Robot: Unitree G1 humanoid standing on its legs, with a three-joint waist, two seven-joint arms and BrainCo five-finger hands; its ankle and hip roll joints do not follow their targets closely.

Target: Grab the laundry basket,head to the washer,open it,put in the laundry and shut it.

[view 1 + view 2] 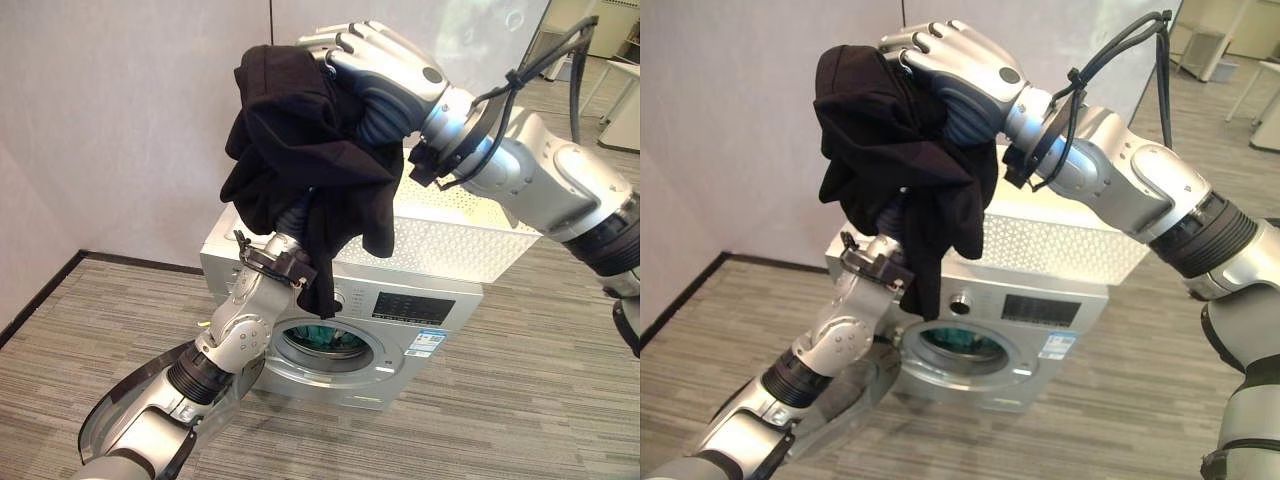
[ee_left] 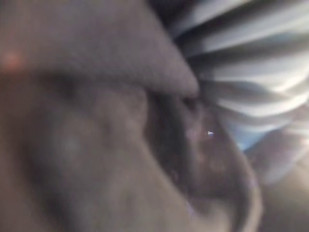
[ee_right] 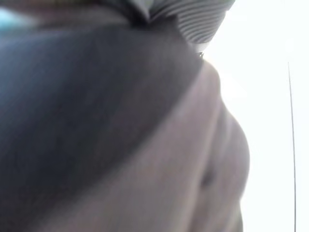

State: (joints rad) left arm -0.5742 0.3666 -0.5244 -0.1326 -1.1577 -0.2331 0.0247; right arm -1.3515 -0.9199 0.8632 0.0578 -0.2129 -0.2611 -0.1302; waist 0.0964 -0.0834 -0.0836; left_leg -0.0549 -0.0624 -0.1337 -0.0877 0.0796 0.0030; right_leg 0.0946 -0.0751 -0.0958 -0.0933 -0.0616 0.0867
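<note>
A black garment (image 1: 300, 150) hangs bunched in the air above the silver washer (image 1: 400, 310). My right hand (image 1: 385, 60) sits on top of it, with its fingers curled over the cloth. My left hand (image 1: 297, 215) reaches up from below, and its fingers are buried in the folds. The washer's round door (image 1: 130, 420) is swung open to the lower left. Something teal (image 1: 320, 338) lies inside the drum. A white perforated laundry basket (image 1: 450, 235) stands on the washer's top, behind the garment.
The washer stands against a pale wall (image 1: 110, 130) with a dark skirting board (image 1: 130, 262). Striped grey carpet (image 1: 520, 400) spreads in front and to the right. Office furniture (image 1: 620, 90) stands far off at the upper right.
</note>
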